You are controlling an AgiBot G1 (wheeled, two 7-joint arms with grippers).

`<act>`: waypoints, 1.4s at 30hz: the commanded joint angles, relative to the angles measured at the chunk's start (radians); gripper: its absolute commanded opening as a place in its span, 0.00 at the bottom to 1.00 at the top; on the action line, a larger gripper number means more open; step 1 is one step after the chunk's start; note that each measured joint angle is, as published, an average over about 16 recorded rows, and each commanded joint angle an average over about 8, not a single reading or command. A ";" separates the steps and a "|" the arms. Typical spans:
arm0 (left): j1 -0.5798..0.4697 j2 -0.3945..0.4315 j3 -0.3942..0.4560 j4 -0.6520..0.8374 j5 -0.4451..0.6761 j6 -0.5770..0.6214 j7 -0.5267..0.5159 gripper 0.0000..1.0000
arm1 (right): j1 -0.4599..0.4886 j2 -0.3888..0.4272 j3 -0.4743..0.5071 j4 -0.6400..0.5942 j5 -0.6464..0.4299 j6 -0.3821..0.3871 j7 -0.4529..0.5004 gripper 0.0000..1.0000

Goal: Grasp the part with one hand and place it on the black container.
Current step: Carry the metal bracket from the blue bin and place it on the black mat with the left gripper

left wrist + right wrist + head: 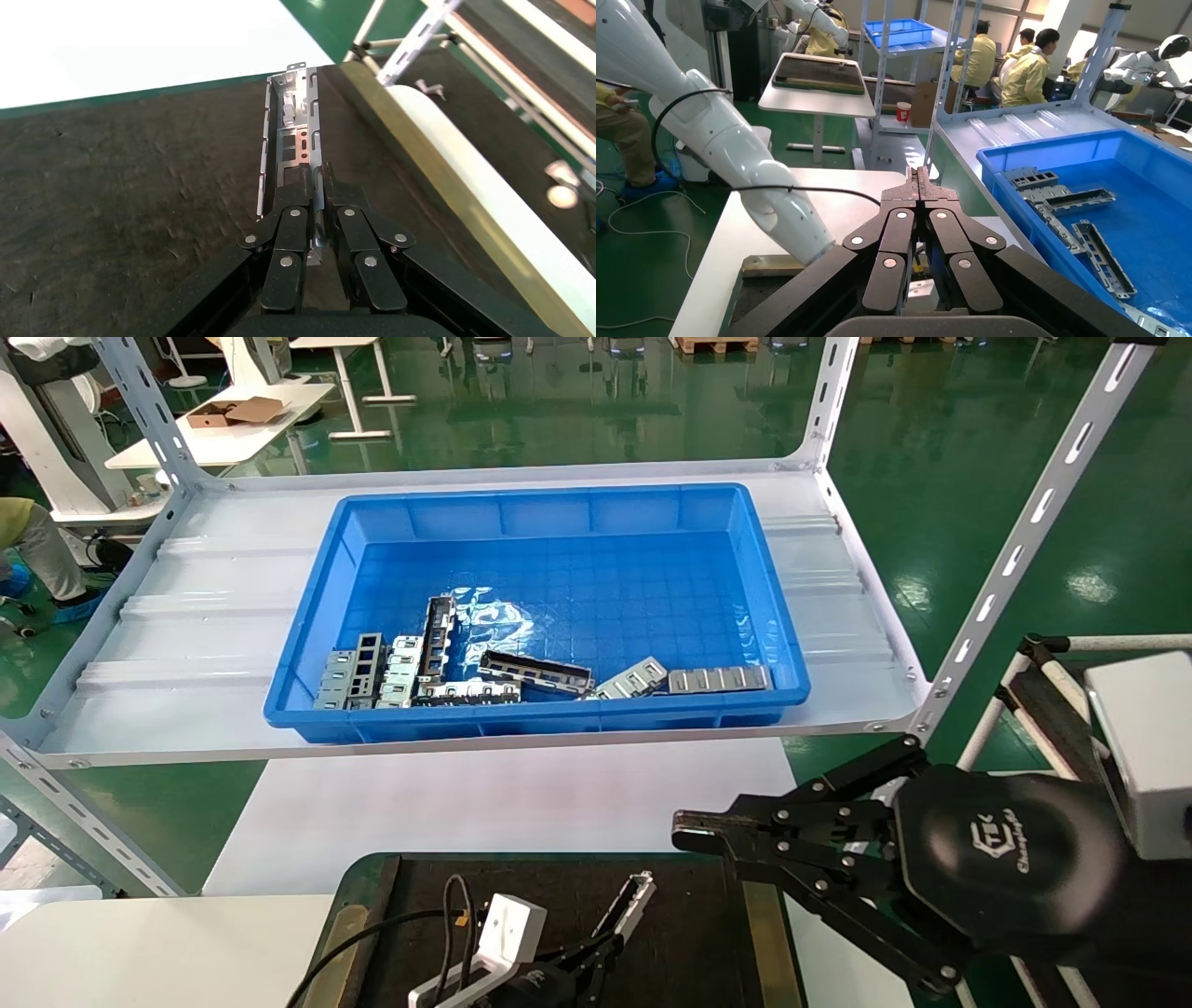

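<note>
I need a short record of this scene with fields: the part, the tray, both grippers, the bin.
part: long metal part, held over the tray's right side
black tray: in front of the robot, below the shelf
left gripper: shut on the part's near end
right gripper: shut, empty, right of the tray
blue bin: on the shelf, several metal pieces inside

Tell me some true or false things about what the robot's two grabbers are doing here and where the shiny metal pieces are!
1. The left gripper is shut on the part. True.
2. The part is inside the blue bin. False: it is over the black container, in the left gripper.
3. The right gripper holds a metal piece. False: its fingers are shut on nothing, beside the black container.
4. Other metal pieces lie along the near side of the blue bin. True.
</note>
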State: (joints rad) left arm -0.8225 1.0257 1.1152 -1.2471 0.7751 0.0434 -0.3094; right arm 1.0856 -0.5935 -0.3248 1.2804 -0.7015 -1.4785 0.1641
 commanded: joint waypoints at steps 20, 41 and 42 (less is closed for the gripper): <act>0.024 0.164 -0.006 0.101 -0.023 -0.196 -0.024 0.00 | 0.000 0.000 -0.001 0.000 0.000 0.000 0.000 0.00; 0.036 0.264 -0.018 0.172 -0.035 -0.316 -0.032 0.00 | 0.000 0.001 -0.001 0.000 0.001 0.001 -0.001 0.00; 0.037 0.267 -0.019 0.173 -0.035 -0.322 -0.032 0.00 | 0.000 0.001 -0.001 0.000 0.001 0.001 -0.001 0.00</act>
State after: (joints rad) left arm -0.7858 1.2910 1.0975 -1.0748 0.7387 -0.2761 -0.3420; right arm 1.0860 -0.5929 -0.3261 1.2804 -0.7005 -1.4780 0.1635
